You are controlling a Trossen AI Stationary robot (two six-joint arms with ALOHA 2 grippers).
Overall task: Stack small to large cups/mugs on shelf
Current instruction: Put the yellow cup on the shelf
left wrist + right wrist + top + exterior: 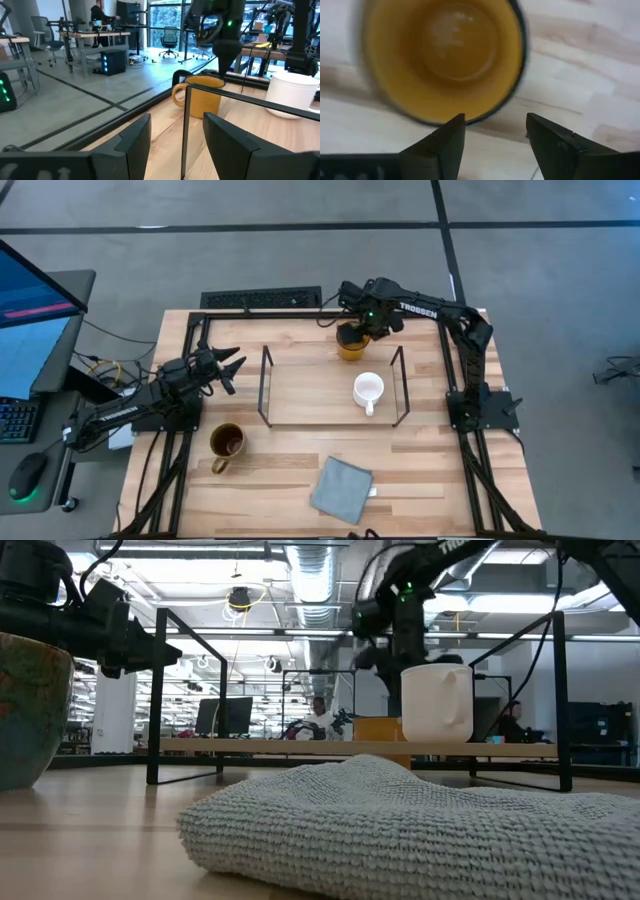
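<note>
grey cloth (341,489) on tabletop (420,470), keyboard (261,300) beyond

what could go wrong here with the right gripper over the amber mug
The right gripper hangs open above the amber mug, whose rim sits off to one side of the fingers in the right wrist view; closing now could clip the rim and tip it. The mug stands close to the shelf frame, so lifting it across could snag the wire. The white mug already on the shelf could get bumped.

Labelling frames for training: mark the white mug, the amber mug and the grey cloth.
white mug (368,388), high view, its open inside
amber mug (203,96), left wrist view, its side wall
grey cloth (341,488), high view, its middle
</note>
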